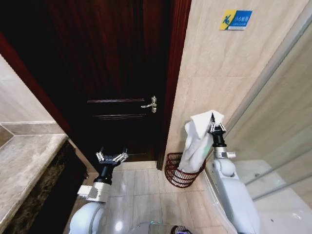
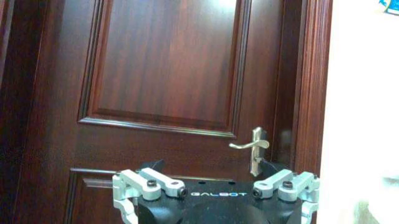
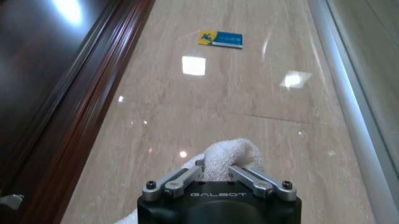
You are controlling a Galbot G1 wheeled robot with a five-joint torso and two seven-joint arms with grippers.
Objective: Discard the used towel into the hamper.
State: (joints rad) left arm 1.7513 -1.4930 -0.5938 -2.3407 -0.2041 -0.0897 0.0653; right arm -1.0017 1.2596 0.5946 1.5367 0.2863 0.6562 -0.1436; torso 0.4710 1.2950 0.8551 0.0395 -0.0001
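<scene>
Right gripper (image 1: pixel 213 123) pinched shut on the white terry towel (image 1: pixel 197 144), held high so its soft folds drape into the hamper (image 1: pixel 181 171) | hamper: dark reddish open-weave basket on the tile floor against the beige wall, beside the wooden door (image 1: pixel 117 73) | left gripper (image 1: pixel 111 157) spread open, empty, before the door.

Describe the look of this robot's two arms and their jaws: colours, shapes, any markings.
Both arms have smooth, rounded white shells that narrow to a black cylindrical wrist. The left gripper and right gripper share one design: a black body printed with white "GALBOT" lettering, carrying silver metal linkage jaws joined by dark round bolts. The jaw tips look darker than the linkages. No loose cables show on either arm.
</scene>
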